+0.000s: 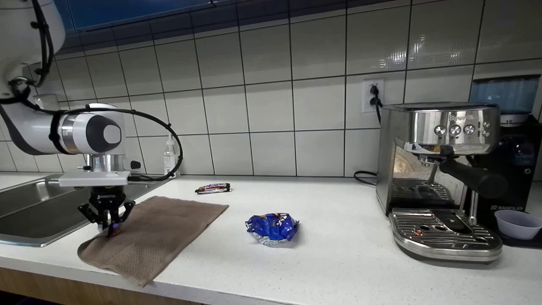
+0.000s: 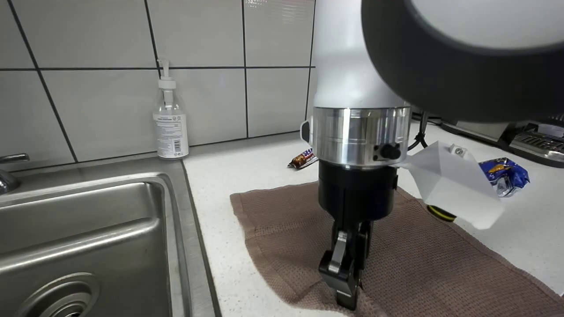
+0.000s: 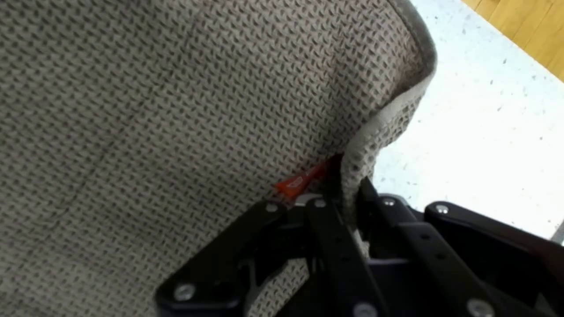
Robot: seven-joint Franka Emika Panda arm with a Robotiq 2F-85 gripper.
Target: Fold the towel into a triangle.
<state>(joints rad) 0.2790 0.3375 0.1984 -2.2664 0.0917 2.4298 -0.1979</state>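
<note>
In an exterior view the brown woven cloth towel [image 2: 440, 264] runs off lower right; centre of wrist view, we can see a small red pointed piece [image 3: 294, 184], partly hidden.

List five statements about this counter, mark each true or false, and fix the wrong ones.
1. The gripper pinches an edge of the brown towel. True.
2. The towel is neatly folded into a triangle. False: it lies mostly flat on the countertop, roughly four-sided.
3. The pump bottle stands upright near the sink. True.
4. The crumpled blue wrapper lies on top of the towel. False: the crumpled blue wrapper rests on the countertop, apart from the towel.
5. That wrapper lies between the towel and the espresso machine. True.
</note>
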